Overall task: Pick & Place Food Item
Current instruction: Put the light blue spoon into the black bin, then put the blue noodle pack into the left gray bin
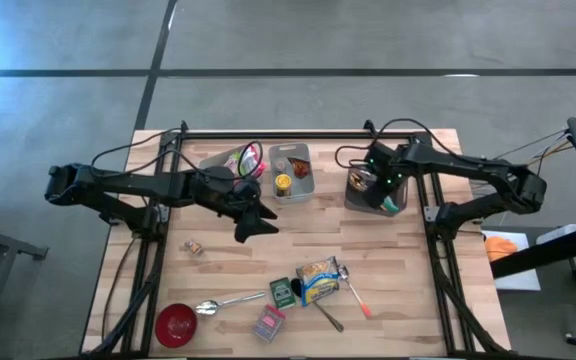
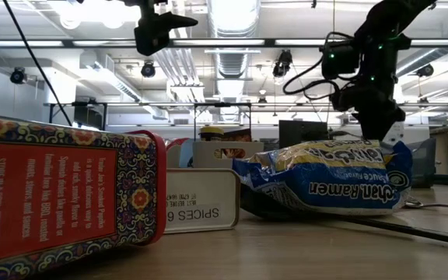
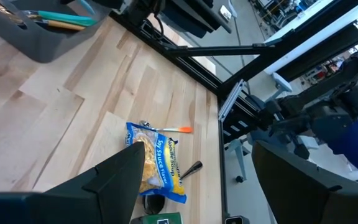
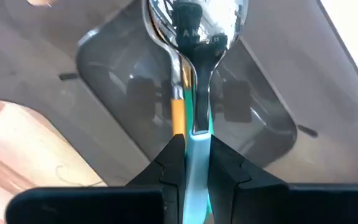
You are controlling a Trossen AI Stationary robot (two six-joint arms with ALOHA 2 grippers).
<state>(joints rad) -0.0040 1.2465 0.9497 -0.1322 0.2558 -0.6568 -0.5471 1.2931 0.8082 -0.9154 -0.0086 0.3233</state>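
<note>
My left gripper (image 1: 253, 222) hangs over mid-table w/ fingers spread wide, nothing in them. The food item I take to be the target, the ramen packet (image 1: 318, 279), lies flat near the front edge, just right of the green tin (image 1: 283, 292) and touching a spoon (image 1: 353, 288). The left wrist view looks down on the packet (image 3: 154, 163) between my fingers, but I judge this arm is idle, not approaching. Next: left arm stays still, right gripper releases the spoon in the bin. My right gripper (image 4: 192, 158) is pinched on a teal-handled spoon (image 4: 194, 25) over the grey bin (image 1: 373, 190) at the back right; it's placing it now.
</note>
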